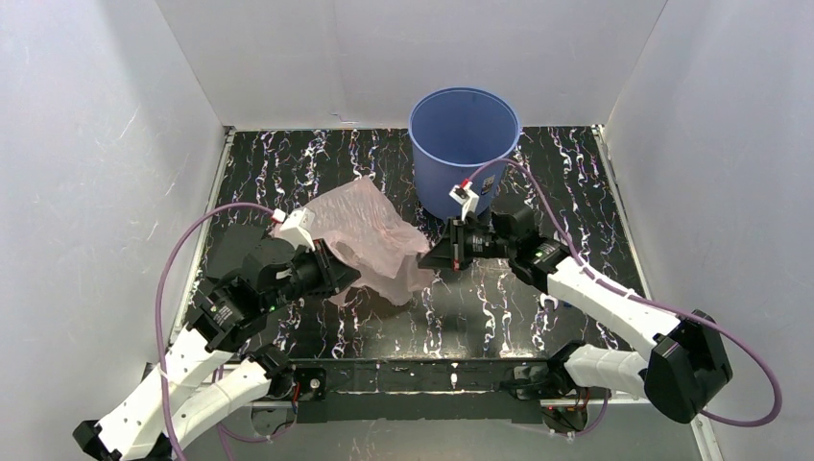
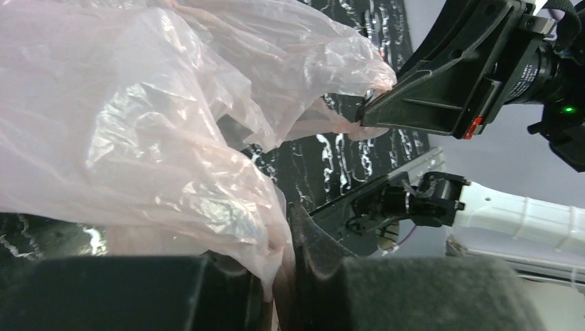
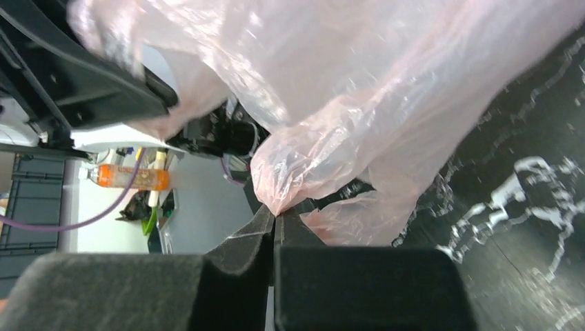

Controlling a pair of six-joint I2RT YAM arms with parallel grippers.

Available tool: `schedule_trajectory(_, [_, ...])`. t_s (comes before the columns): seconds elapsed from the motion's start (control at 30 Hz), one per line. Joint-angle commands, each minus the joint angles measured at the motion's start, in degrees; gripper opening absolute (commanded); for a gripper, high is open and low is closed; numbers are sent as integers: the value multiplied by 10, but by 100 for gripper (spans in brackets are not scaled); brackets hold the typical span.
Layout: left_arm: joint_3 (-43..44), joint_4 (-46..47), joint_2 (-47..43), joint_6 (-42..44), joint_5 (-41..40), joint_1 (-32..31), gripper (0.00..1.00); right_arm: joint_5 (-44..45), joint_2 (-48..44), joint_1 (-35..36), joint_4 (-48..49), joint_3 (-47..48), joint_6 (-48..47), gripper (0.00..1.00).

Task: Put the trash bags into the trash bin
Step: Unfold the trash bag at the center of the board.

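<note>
The pale-pink trash bag (image 1: 370, 235) hangs crumpled above the black marbled table, stretched between both grippers, in front and to the left of the blue trash bin (image 1: 443, 168). My left gripper (image 1: 338, 274) holds its left side; in the left wrist view the film (image 2: 159, 117) is pinched between the jaws (image 2: 286, 231). My right gripper (image 1: 429, 257) is shut on a bunched tip of the bag (image 3: 359, 83) at its fingertips (image 3: 276, 215). It also shows in the left wrist view (image 2: 369, 110), clamping that right edge. The bin stands upright just behind the right gripper.
White enclosure walls close the table (image 1: 538, 298) on the left, back and right. Purple cables loop from both arms. An orange bottle (image 3: 127, 177) lies outside the work area, seen in the right wrist view.
</note>
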Motion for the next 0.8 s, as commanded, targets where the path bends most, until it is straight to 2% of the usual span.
schedule_trajectory(0.0, [-13, 58, 5, -4, 52, 2, 15, 74, 15, 47, 65, 55, 81, 6])
schedule_trajectory(0.13, [-22, 85, 9, -3, 82, 2, 28, 64, 41, 59, 124, 62, 167, 6])
schedule_trajectory(0.23, [-28, 91, 5, -8, 96, 2, 31, 49, 62, 59, 127, 76, 208, 7])
schedule_trajectory(0.33, [-28, 54, -24, -18, 44, 2, 27, 61, 63, 59, 98, 93, 201, 7])
schedule_trajectory(0.5, [-21, -23, -85, -40, -78, 2, 1, 83, 45, 59, 111, 106, 206, 8])
schedule_trajectory(0.57, [-21, -30, -98, -53, -91, 2, 0, 43, 60, 59, 149, 119, 227, 8])
schedule_trajectory(0.67, [-10, -43, -116, -83, -129, 2, 0, -49, 73, 66, 333, 139, 289, 8])
schedule_trajectory(0.7, [-3, -50, -123, -93, -146, 2, 0, -82, 73, 70, 367, 158, 294, 8])
schedule_trajectory(0.77, [4, -47, -144, -102, -173, 2, 0, -139, 68, 75, 338, 202, 245, 9])
